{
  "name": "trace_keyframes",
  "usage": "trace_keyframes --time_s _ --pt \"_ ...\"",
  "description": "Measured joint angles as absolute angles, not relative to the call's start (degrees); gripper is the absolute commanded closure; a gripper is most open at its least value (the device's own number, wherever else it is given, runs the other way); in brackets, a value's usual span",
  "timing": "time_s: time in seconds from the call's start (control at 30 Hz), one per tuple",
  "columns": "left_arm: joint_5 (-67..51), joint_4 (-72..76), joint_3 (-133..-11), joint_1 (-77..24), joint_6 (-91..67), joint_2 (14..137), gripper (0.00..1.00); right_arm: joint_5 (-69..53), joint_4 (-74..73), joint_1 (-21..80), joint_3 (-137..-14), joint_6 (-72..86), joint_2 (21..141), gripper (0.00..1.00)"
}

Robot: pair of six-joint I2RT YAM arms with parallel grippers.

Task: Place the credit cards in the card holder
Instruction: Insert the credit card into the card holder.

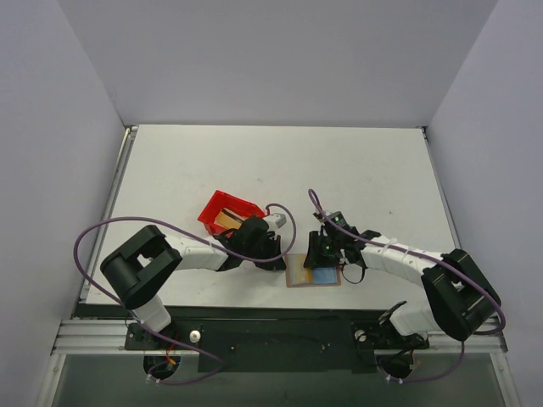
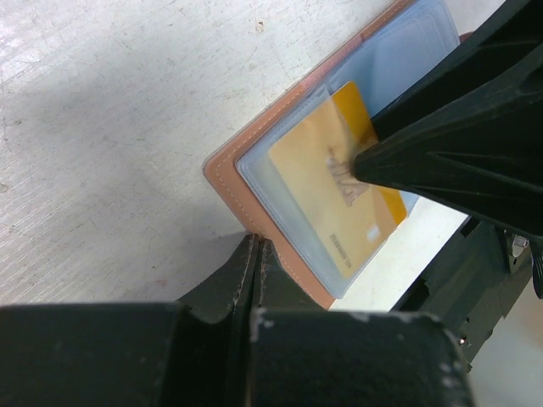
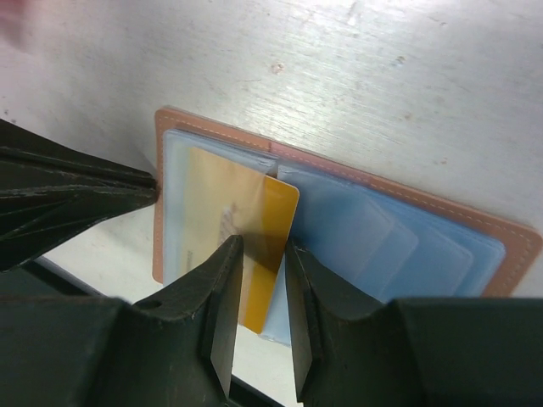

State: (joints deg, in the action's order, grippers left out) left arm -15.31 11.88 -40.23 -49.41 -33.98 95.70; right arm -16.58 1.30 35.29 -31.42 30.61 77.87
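Observation:
The card holder [image 1: 327,275] [image 2: 227,174] [image 3: 512,246] lies open on the table near the front edge, its clear blue sleeves facing up. One gold credit card [image 2: 316,178] [image 3: 278,222] sits mostly inside the left sleeve, with a bright strip of it still outside. My left gripper [image 1: 278,261] [image 2: 257,242] is shut, and its tips press on the holder's left border. My right gripper [image 1: 321,254] [image 3: 263,248] points down at the card. Its jaws stand a little apart over the exposed strip, not pinching it. More gold cards [image 1: 225,220] lie in the red bin.
A red plastic bin [image 1: 240,204] stands just behind my left gripper. The table's front edge and the arm bases lie right below the holder. Grey walls enclose the table on three sides.

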Motion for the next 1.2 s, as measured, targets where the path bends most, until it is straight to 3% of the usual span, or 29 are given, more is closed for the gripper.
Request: trace_keyframes --time_s 0.43,0.63,1.2 --pt "-15.3 11.8 -40.3 -49.4 -33.8 95.7 1.00 -22.0 5.6 34.7 -31.1 31.6 80.1 0.79" --pt "-15.3 11.7 -40.3 -49.4 -33.8 95.7 1.00 -21.7 5.2 34.7 -31.1 31.6 79.8 0.75" --pt "-15.4 12.4 -40.3 -49.4 -33.8 96.1 1.00 -6.2 -11.0 35.3 -35.4 29.2 68.2 0.59"
